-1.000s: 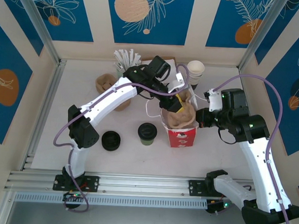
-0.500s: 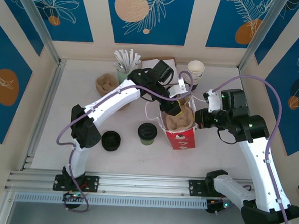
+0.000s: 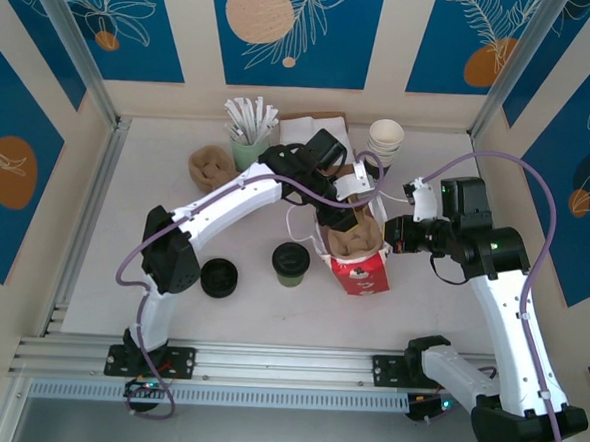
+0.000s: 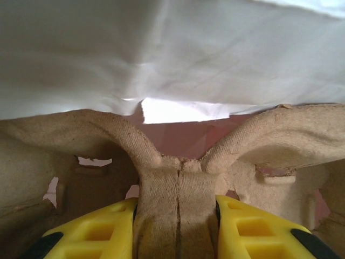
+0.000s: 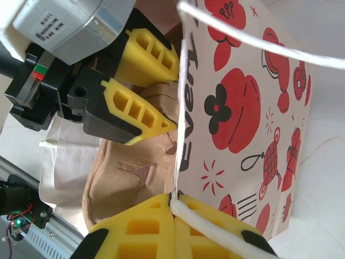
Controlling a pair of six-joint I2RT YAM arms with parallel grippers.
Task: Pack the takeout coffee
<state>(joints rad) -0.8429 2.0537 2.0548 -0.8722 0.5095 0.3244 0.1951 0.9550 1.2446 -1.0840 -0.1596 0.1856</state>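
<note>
Now the left hand (image 4: pixel 175 226) is clenched on the carrier (image 4: pixel 81 135) ridge inside the bag (image 5: pixel 242 108), and the right hand (image 5: pixel 173 208) pinches the bag's rim. Coffee (image 3: pixel 290 275) stands left of the bag: probably light, thin-walled and spillable, so grip it gently mid-body, below the lid (image 3: pixel 291 257).

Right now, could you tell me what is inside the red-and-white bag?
A brown pulp cup carrier sits in the red-and-white bag, its centre ridge pinched by the left gripper. The carrier covers the bag's bottom, so nothing beneath it can be seen. The takeout coffee stands outside.
</note>
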